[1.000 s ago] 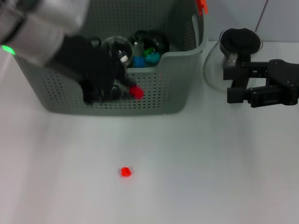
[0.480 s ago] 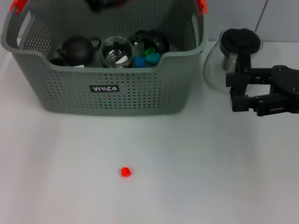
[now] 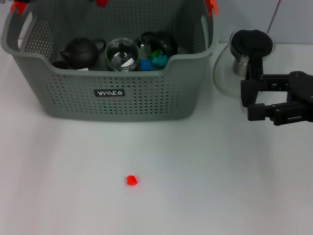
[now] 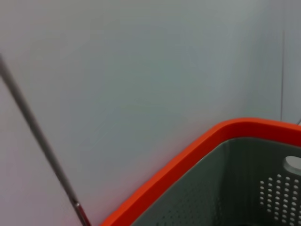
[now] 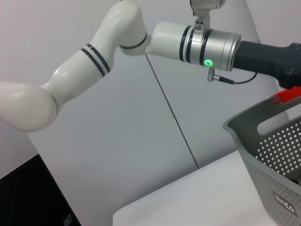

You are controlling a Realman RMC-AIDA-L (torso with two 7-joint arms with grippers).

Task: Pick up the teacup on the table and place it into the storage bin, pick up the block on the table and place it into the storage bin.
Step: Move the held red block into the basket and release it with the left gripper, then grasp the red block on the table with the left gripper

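Observation:
The grey perforated storage bin stands at the back of the white table; its orange-edged rim shows at the lower right of the left wrist view. Inside it are a clear glass teacup, a black teapot, a dark cup and blue and green blocks. A small red block lies on the table in front of the bin. Another red block hangs over the bin at the top edge of the head view, held by my left gripper, whose fingers are out of view. My right gripper hovers open and empty to the right of the bin.
A round glass pot with a black lid stands just behind my right gripper, right of the bin. My left arm reaches across above the bin in the right wrist view. White table stretches around the lone red block.
My left arm rose from the bin's front wall up over the bin with a red block, nearly leaving the head view. My right gripper drifted slightly right and down.

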